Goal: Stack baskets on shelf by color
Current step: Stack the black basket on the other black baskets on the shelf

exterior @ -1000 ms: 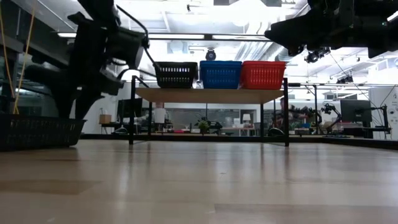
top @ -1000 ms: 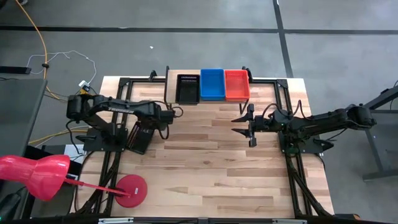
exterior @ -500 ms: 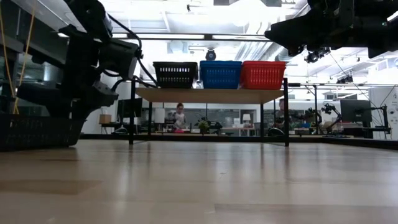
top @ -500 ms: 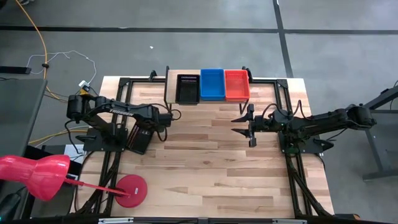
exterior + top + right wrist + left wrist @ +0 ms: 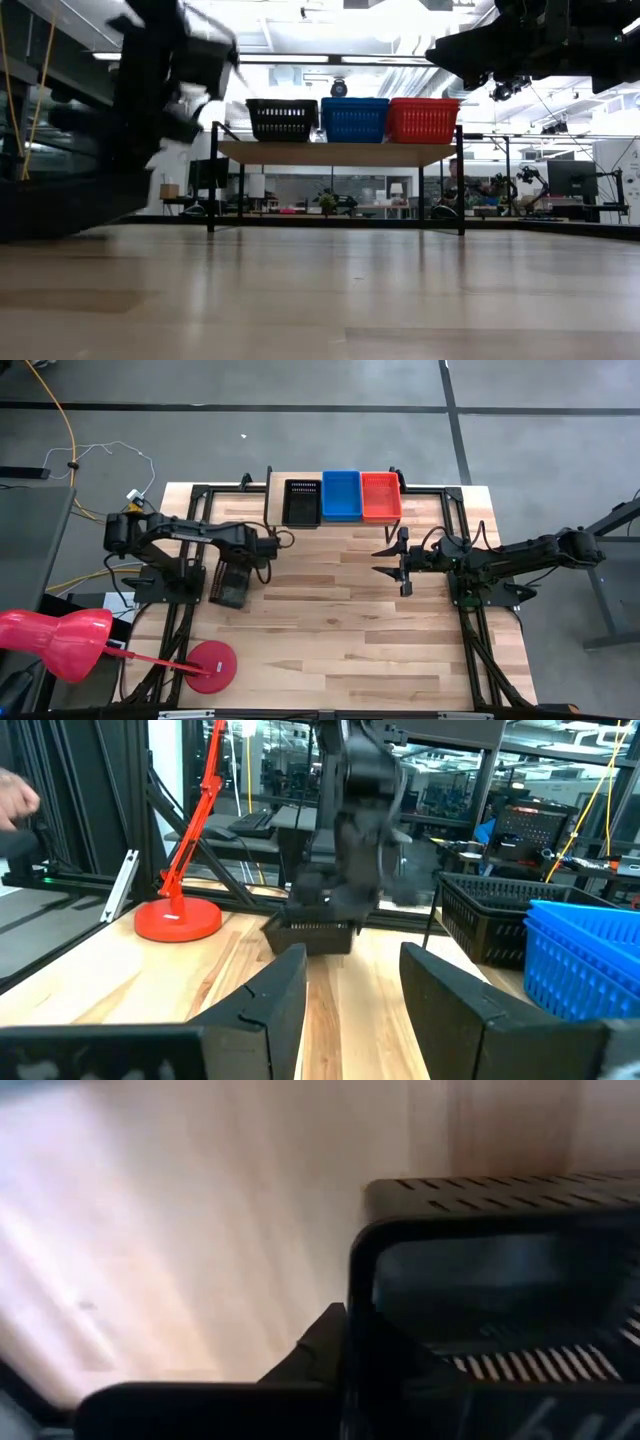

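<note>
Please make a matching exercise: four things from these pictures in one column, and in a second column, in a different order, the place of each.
Things:
1. red basket
2. blue basket
3. black basket in the left gripper
4. red lamp base

Places:
A. middle of the shelf
B. near the table's front left corner
C. right end of the shelf
D. left part of the table, in front of the shelf

Pairs: 1-C, 2-A, 3-D, 4-B
</note>
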Controlling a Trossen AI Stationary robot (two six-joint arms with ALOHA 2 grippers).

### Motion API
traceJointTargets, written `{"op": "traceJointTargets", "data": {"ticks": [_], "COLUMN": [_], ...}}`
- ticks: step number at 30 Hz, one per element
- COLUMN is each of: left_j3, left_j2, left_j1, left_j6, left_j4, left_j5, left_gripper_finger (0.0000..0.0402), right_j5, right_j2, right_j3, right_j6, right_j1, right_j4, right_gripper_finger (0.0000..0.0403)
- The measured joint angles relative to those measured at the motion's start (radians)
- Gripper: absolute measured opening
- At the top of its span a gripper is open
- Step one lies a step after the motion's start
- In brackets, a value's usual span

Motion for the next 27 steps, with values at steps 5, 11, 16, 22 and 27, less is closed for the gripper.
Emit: {"op": "traceJointTargets", "data": {"ticks": [5, 11, 16, 22, 27], "left_j3": [0.181, 0.459, 0.719, 1.037, 1.278], "left_j2": [-0.087, -0.168, -0.140, 0.030, 0.214], "left_j1": [-0.022, -0.074, -0.089, -0.035, 0.040], "left_j6": [-0.042, -0.115, -0.100, 0.024, 0.113], "left_j4": [-0.109, -0.212, -0.206, -0.209, -0.239], "left_j5": [-0.034, -0.105, -0.170, -0.202, -0.203], "left_gripper_finger": [0.0001, 0.0000, 0.0000, 0.0000, 0.0000], "right_j5": [0.000, 0.000, 0.000, 0.000, 0.000], "right_j2": [0.000, 0.000, 0.000, 0.000, 0.000], "right_j3": [0.000, 0.000, 0.000, 0.000, 0.000], "right_j6": [0.000, 0.000, 0.000, 0.000, 0.000], "right_j1": [0.000, 0.000, 0.000, 0.000, 0.000], "right_j4": [0.000, -0.007, -0.005, -0.006, -0.012], "right_gripper_finger": [0.0151, 0.0151, 0.0151, 0.0151, 0.0151]}}
